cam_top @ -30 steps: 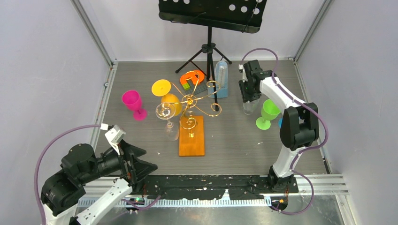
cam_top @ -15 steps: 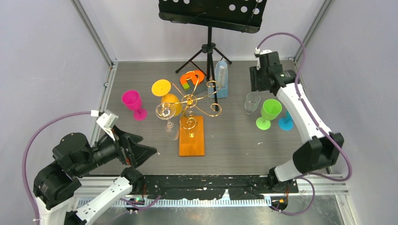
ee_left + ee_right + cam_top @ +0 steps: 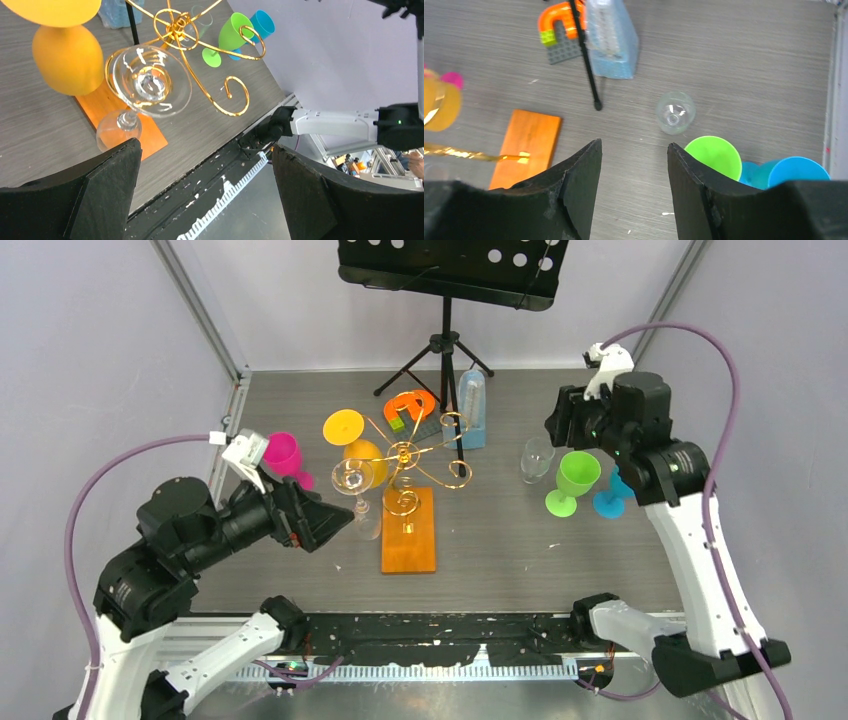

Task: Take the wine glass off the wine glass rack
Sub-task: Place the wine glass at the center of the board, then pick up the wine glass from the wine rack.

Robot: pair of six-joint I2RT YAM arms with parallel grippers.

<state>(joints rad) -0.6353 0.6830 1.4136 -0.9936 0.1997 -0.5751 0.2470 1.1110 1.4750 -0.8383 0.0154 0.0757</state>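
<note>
Fingers (image 3: pixel 107 200) of the left hand (image 3: pixel 204 150) are spread as wide as they go and hold nothing. Between them, in the left wrist view, the clear wine glass (image 3: pixel 150 82) is straight ahead and not yet touched. This glass hangs upside down from a curled arm of the wine glass rack (image 3: pixel 405 452), with its foot caught in the gold wire and its bowl low beside the orange wooden base (image 3: pixel 410 535), on the side that faces the left arm. A yellow glass (image 3: pixel 362 455) hangs on the same rack just behind it. Compared with a second ago, the left arm has come forward from the near left corner, so the hand is now near the hanging glass and pointed at it. The right hand (image 3: pixel 634 146) has changed too. A second ago it was low over the small clear glass (image 3: pixel 537 458) standing on the desk (image 3: pixel 490 550) at the right. Now it is lifted and drawn back, partly open and empty, and that glass stands beside the green glass (image 3: pixel 575 478) and the blue glass (image 3: pixel 610 502). I judge that the right side has finished its part and the left hand is beginning its reach. It must close on the stem or bowl without knocking the yellow glass.
</note>
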